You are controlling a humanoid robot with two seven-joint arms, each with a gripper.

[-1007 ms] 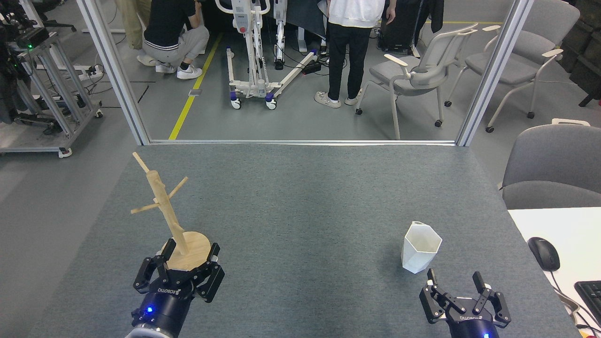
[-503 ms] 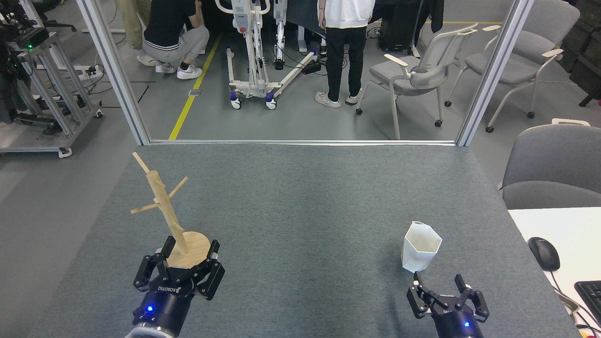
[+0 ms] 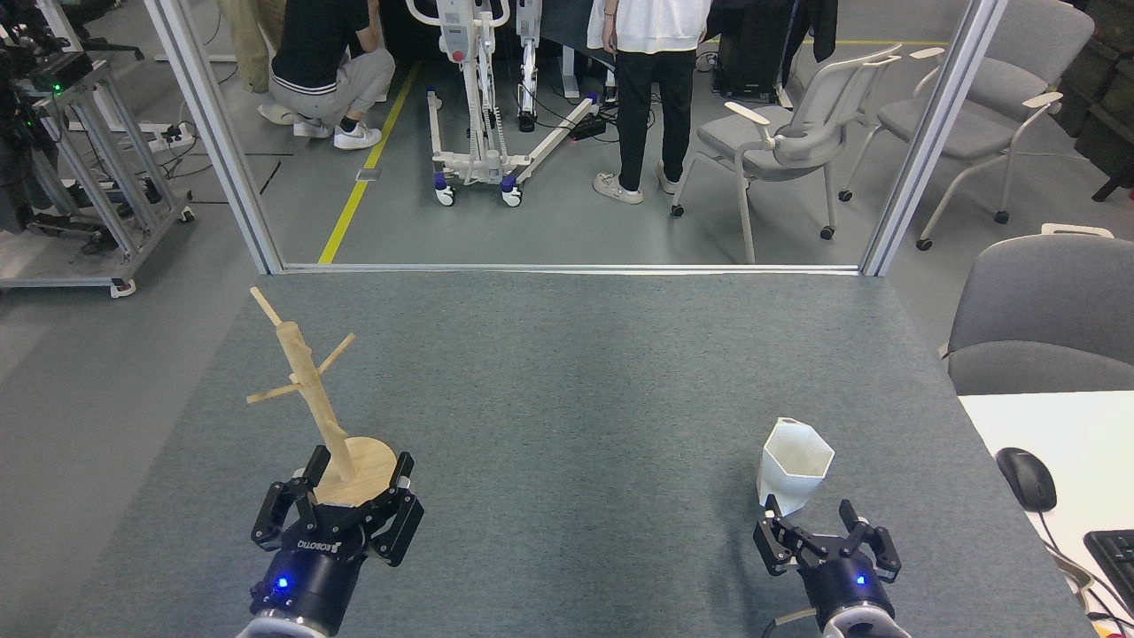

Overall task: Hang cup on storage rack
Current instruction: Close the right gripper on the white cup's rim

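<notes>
Head view only. Left gripper (image 3: 347, 478) sat at the near left of the grey table (image 3: 567, 372), fingers (image 3: 400, 468) spread wide, either side of the near part of the rack (image 3: 321, 416) base in view. The disc base sat on the table; how high the fingers were relative to it, and whether they touched it, couldn't tell. Rack was upright just beyond that gripper, post leaning slightly away to the left, thin pegs pointing out near the top, nothing hung on them.

Right gripper (image 3: 811, 512) was at the near right, fingers apart and empty, pointing away toward the cup (image 3: 794, 466). Cup stood upright on the table just beyond the fingertips, rim up. The left finger tip overlapped the cup's lower left edge in view; contact not clear. Cup was not between the fingers yet. Its handle showed as a small loop at the far top edge, on the side away from the gripper.

Cup and rack were well apart: the cup ahead of the right gripper, the rack ahead of the left, with bare table between.

Right of the right gripper, off the grey table: white desk (image 3: 1063, 443) with a black mouse (image 3: 1026, 478) and a keyboard (image 3: 1112, 558) corner.

Far beyond both grippers: three people, chairs, a wheeled frame on the floor.
</notes>
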